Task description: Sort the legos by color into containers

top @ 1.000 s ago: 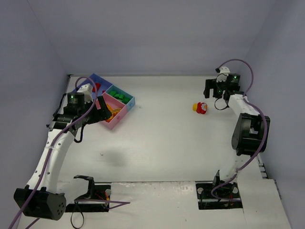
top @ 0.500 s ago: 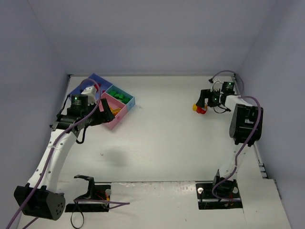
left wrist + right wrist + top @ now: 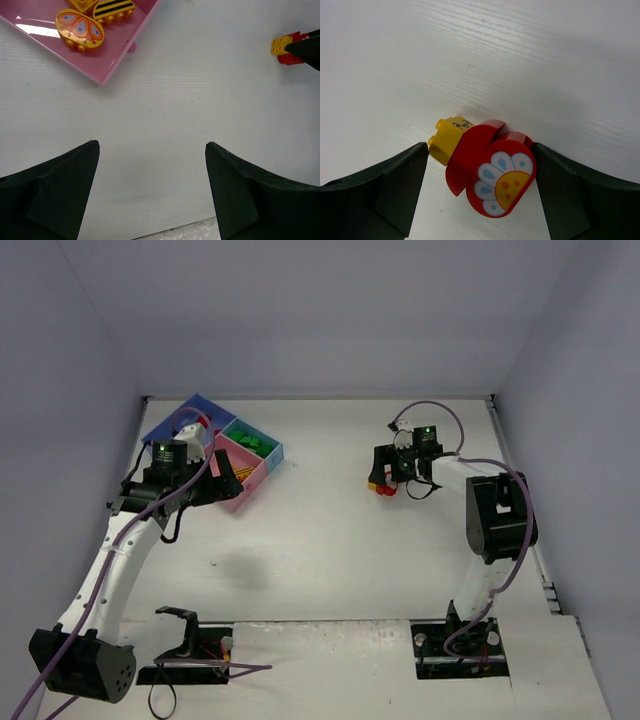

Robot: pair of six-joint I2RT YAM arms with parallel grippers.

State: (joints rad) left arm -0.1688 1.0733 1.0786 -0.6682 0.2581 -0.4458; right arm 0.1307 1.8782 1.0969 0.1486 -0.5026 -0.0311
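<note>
The right gripper was down at the table, well to the right of the tray, its jaws standing either side of the only loose stack in view. That stack was a yellow brick joined to a red piece and a flower-faced red cap. One finger sat hard by the yellow end, the other against the cap. Pinching or merely flanking? The wrist view could not settle it.

The left gripper hovered spread wide and empty, just off the tray's pink compartment, where a butterfly piece lay. Green bricks sat in the teal compartment.

The step in hand, by my reading, was securing that stack. Done well, that meant squeezing evenly from both ends, so the pressure held the colours together for the carry. An off-centre bite on the rounded cap could squirt it loose. Being mixed, the stack would likely need pulling apart beside the tray: yellow to pink, red probably to the blue compartment.
</note>
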